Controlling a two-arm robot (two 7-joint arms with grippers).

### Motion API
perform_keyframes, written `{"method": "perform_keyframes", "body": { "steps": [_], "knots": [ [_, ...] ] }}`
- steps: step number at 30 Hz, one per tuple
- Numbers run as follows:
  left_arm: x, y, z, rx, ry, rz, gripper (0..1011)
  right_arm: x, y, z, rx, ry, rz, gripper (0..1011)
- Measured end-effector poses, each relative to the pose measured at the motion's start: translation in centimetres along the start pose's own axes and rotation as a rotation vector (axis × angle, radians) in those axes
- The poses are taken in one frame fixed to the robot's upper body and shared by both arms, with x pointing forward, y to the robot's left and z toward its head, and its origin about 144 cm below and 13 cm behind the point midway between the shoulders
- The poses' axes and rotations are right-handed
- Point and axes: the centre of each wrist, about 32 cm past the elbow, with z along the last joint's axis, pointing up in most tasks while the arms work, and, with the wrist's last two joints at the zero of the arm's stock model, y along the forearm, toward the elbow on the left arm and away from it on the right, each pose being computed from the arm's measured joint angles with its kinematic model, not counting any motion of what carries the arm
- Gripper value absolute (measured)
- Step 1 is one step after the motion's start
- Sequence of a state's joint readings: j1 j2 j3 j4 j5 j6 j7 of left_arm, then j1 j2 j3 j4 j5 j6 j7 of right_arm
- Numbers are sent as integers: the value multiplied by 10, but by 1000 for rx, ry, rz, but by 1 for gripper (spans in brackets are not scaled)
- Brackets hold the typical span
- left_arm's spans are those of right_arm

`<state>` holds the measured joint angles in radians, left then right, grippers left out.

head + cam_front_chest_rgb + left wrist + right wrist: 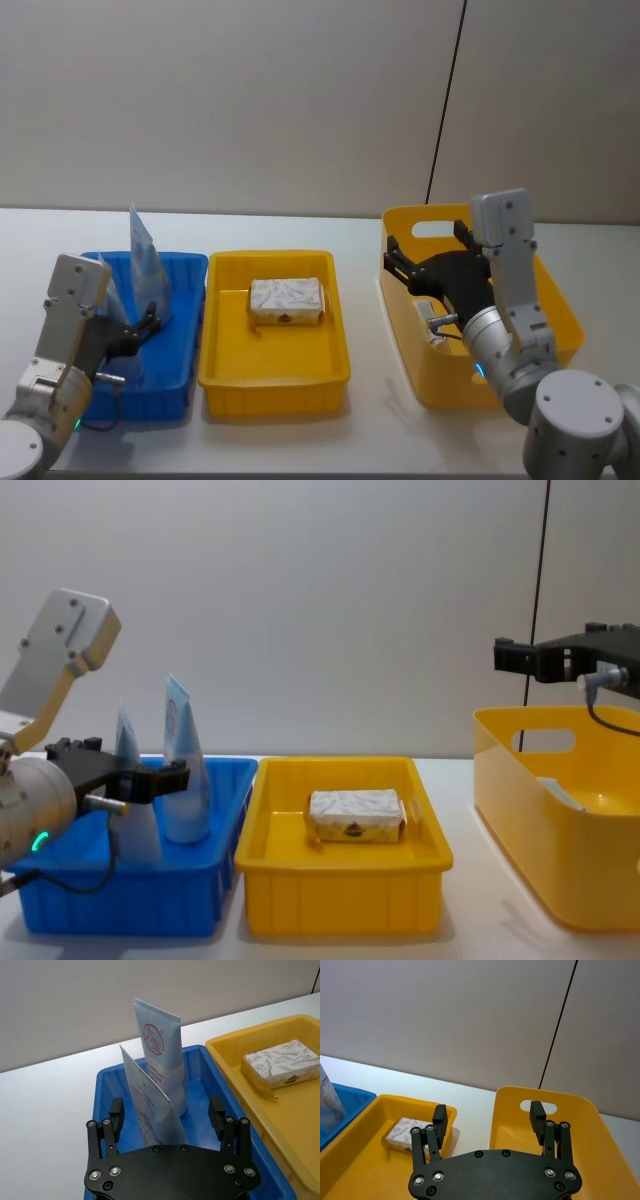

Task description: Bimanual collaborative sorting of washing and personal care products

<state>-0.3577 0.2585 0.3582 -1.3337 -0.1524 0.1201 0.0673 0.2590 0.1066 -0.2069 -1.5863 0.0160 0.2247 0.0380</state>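
Two light-blue tubes stand upright in the blue tray (107, 1090). The taller tube (161, 1062) carries a red round logo and also shows in the head view (145, 262) and chest view (183, 770). The nearer pale blue tube (150, 1107) stands between the fingers of my open left gripper (166, 1115), which do not touch it. From the chest, the left gripper (120, 767) sits above the tray. A whitish wrapped bar (287, 300) lies in the middle yellow tray (225, 375). My right gripper (488, 1116) hangs open and empty over the yellow basket (560, 320).
The yellow basket (520, 830) has tall walls and a handle slot (537, 1106). A pale item (560, 792) lies inside it. The three containers stand side by side on a white table (300, 230), with a wall and a black cable (560, 1025) behind.
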Motion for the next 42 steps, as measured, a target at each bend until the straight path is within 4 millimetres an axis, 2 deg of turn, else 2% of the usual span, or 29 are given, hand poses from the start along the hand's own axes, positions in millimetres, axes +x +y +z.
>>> {"method": "perform_keyframes", "body": {
  "steps": [5,9,12,14,17,19,21,23,24,27,28,42],
  "knots": [
    [0,-6,-3,5,3,-11,982,0,0,0,0,0,0,1004],
    [-2,-11,-4,10,3,-19,906,0,0,0,0,0,0,1004],
    [-3,-13,-4,13,2,-21,787,0,0,0,0,0,0,1004],
    [-4,-15,-4,15,1,-22,757,0,0,0,0,0,0,1004],
    [-7,-18,-3,19,-1,-23,633,0,0,0,0,0,0,1004],
    [-7,-18,-2,22,-2,-23,618,0,0,0,0,0,0,1004],
    [-8,-19,-2,24,-3,-23,506,0,0,0,0,0,0,1004],
    [-9,-19,-1,26,-4,-21,473,0,0,0,0,0,0,1004],
    [-10,-20,-1,27,-4,-21,413,0,0,0,0,0,0,1004],
    [-10,-20,-1,29,-5,-19,341,0,0,0,0,0,0,1004],
    [-11,-20,0,30,-6,-18,290,0,0,0,0,0,0,1004],
    [-13,-15,8,-4,-12,-13,228,0,0,0,0,0,0,1004]
  ]
}}
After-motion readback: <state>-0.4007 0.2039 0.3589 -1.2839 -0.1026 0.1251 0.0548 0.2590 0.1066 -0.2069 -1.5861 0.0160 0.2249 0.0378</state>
